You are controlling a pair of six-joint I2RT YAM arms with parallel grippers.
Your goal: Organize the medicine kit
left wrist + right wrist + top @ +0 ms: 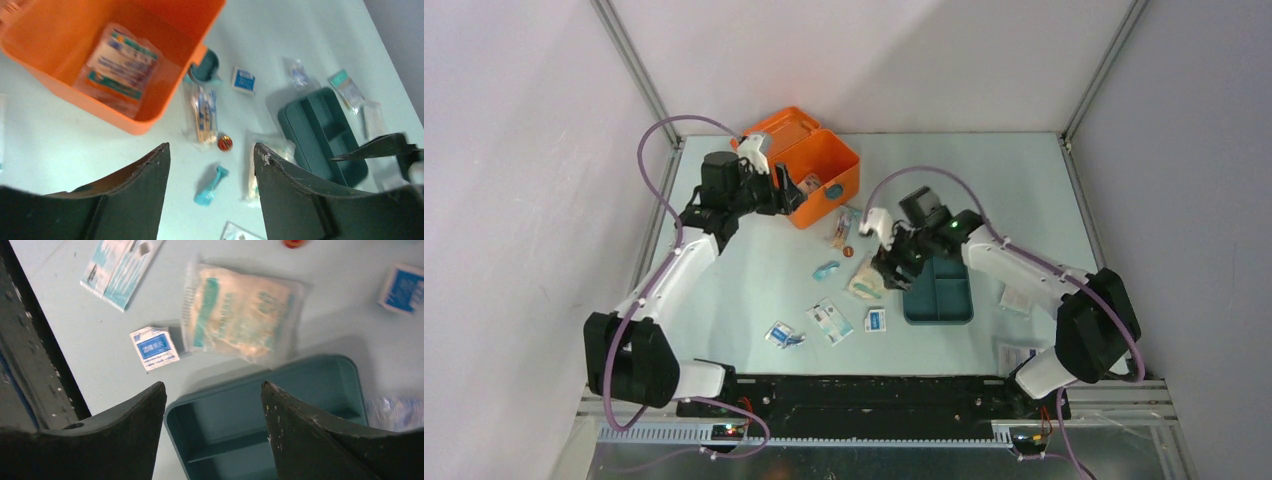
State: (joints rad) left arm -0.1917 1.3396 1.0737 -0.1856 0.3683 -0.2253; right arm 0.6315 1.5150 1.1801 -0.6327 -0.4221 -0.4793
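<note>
**Item:** bright orange rectangular plastic medicine kit [817,210], placed at the far left of the pale table [984,190]. Its hinged lid stood open, and one clear printed packet [120,65] lay inside.

**Left gripper** [211,150]: hung just beside the kit, jaws wide, holding nothing.

**Right gripper** [212,387]: hung over a corner of the dark teal plastic compartment tray [225,430], jaws wide, empty.

**Loose on the table beside the tray:**
- clear packet of beige contents [240,312]
- small blue-and-white square sachet [154,347]

Both lay apart from the kit.
</note>
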